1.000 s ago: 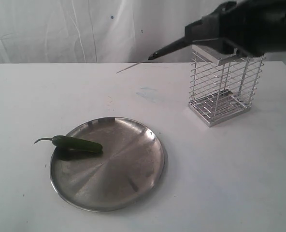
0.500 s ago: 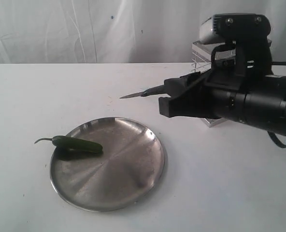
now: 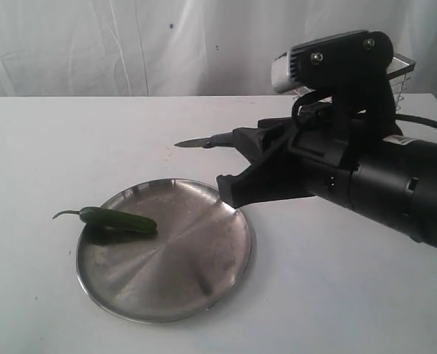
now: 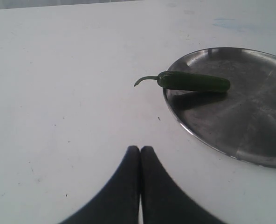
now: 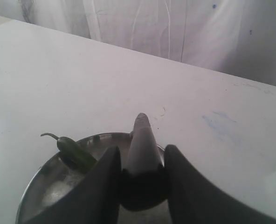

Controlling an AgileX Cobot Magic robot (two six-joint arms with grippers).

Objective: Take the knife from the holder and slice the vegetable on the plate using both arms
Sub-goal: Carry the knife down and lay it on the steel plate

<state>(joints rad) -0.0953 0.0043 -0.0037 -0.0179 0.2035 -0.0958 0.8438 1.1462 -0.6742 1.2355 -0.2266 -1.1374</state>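
While right pincer (image 3: 229, 166) clamped the knife (image 3: 202, 140) handle near the plate (image 3: 196, 265), chili (image 3: 119, 220) sat on the rim, stem over the worktop (image 3: 93, 133); left pincer (image 4: 140, 150) was pinched together, empty, nearby. Unpinned, chili could roll off under the blade.

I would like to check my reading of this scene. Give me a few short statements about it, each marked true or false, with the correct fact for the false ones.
1. The right arm holds the knife between its jaws. True.
2. The vegetable lies in the middle of the plate. False: it lies at the plate's edge, with its stem out over the table.
3. The jaws of the left arm are shut and hold nothing. True.
4. The knife's blade touches the vegetable. False: the blade is in the air, apart from it.
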